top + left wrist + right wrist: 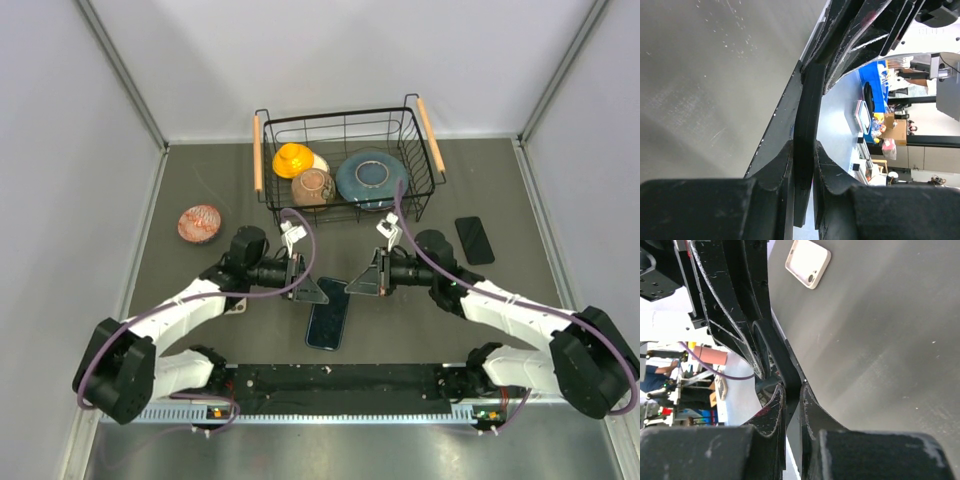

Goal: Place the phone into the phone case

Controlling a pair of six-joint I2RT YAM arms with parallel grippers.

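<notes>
The phone (328, 325), a dark glossy slab, sits between the two arms near the front of the table. My left gripper (312, 291) and right gripper (360, 283) both meet at its far end. In the left wrist view the left gripper (803, 145) is shut on the phone's thin black edge (807, 100). The right wrist view shows the right gripper (792, 386) shut on the same dark slab (782, 357). The beige phone case (808, 262) lies flat on the table, empty side up. From above, the case (235, 305) is mostly hidden under the left arm.
A wire basket (262, 150) with wooden handles stands at the back, holding an orange dish (293, 158), a brown bowl (313, 185) and a blue plate (371, 176). A reddish bowl (200, 223) sits at the left. A black phone-shaped slab (474, 240) lies at the right.
</notes>
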